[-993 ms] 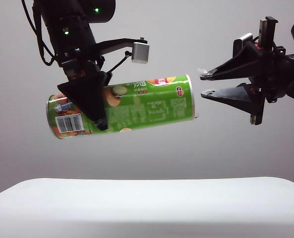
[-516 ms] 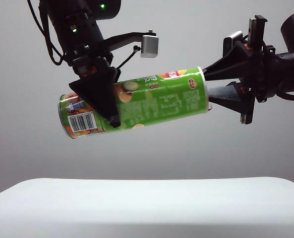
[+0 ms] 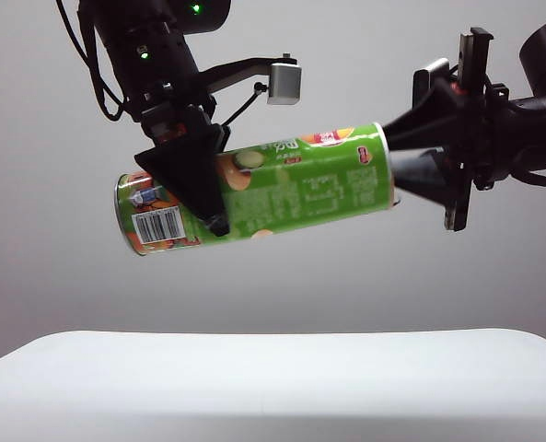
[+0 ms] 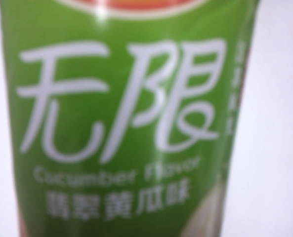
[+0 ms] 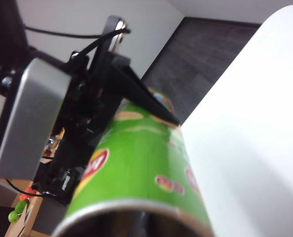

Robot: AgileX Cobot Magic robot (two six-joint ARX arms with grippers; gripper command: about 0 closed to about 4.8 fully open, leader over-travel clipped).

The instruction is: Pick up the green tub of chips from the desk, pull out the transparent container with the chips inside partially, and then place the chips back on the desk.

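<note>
The green tub of chips [image 3: 282, 189] hangs well above the desk [image 3: 273, 378], lying nearly level with its right end a little higher. My left gripper [image 3: 208, 198] is shut on the tub near its barcode end. In the left wrist view the tub [image 4: 126, 123] fills the picture and the fingers do not show. My right gripper [image 3: 397, 155] is at the tub's open right end, its tips hidden at the silver rim. In the right wrist view the tub [image 5: 141, 163] has a dark mouth. The transparent container and the chips are hidden.
A silver camera box [image 3: 284, 83] sticks out from the left arm above the tub. The desk [image 5: 255, 123] stretches wide below both arms, with a dark floor past its far edge. A plain grey wall stands behind.
The left gripper carried the tub right and slightly up. The right gripper moved left, so its tips, once apart from the tub, now meet the open end.
</note>
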